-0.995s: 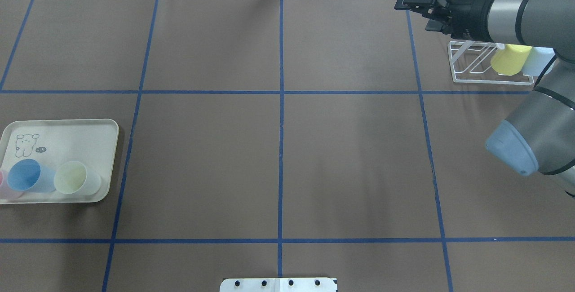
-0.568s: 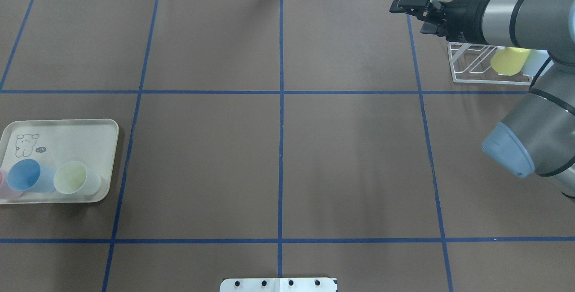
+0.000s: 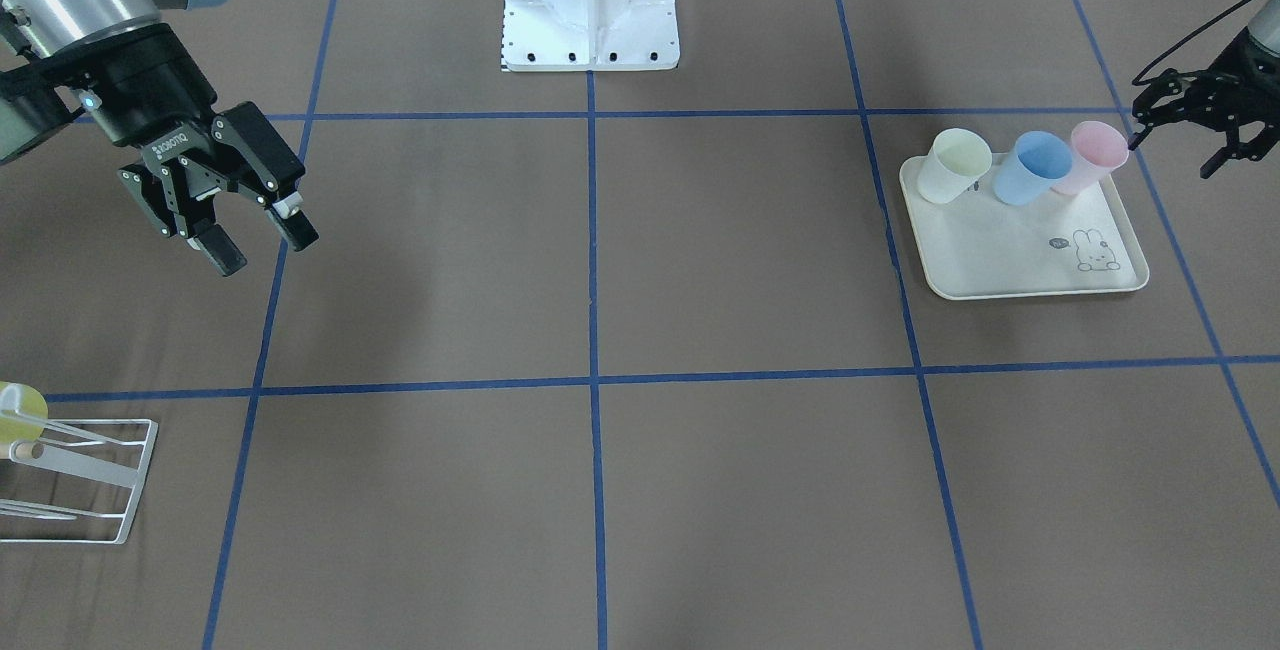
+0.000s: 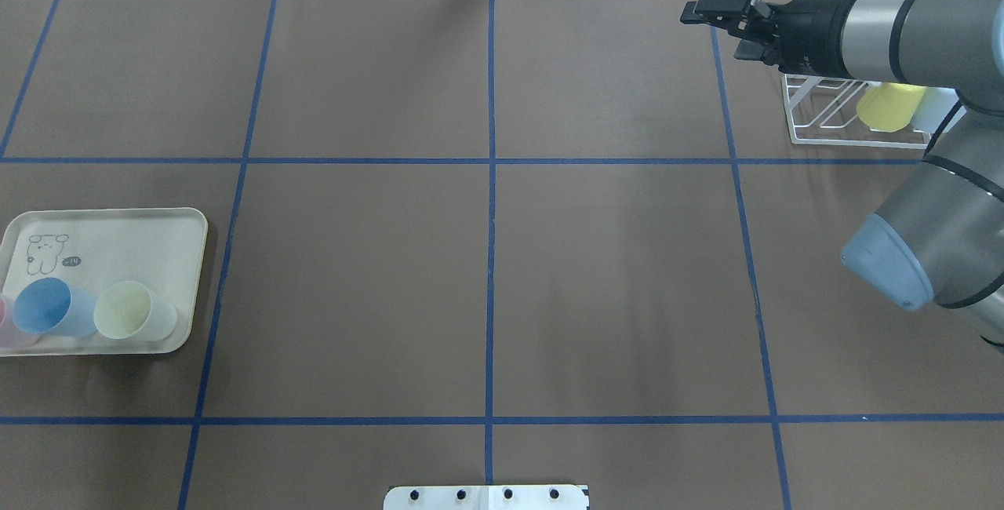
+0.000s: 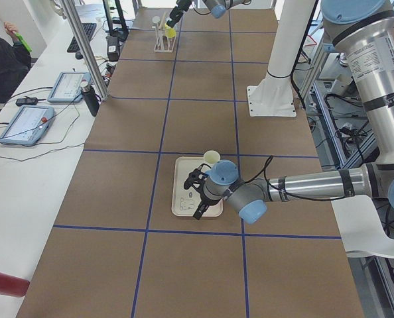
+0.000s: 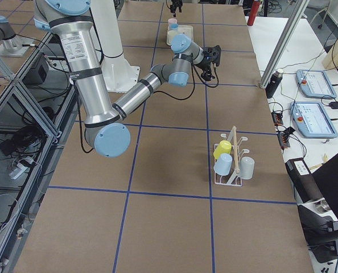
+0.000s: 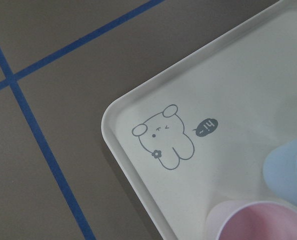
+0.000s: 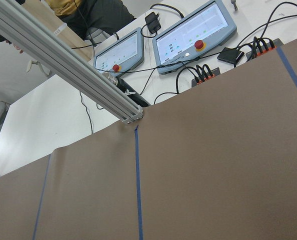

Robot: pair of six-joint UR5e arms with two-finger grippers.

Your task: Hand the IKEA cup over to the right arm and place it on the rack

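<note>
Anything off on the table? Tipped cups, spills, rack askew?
Nothing stands out. Cream cup, blue cup and pink cup stand upright on the tray; three more cups hang on the rack. No spills visible.

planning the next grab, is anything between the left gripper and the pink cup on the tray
Nothing visible does. The open left gripper sits right beside the pink cup at one end of the tray; the blue cup stands on the pink cup's other side.

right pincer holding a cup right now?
No, the right pincer is open and empty, hanging above the table in the front-facing view.
</note>
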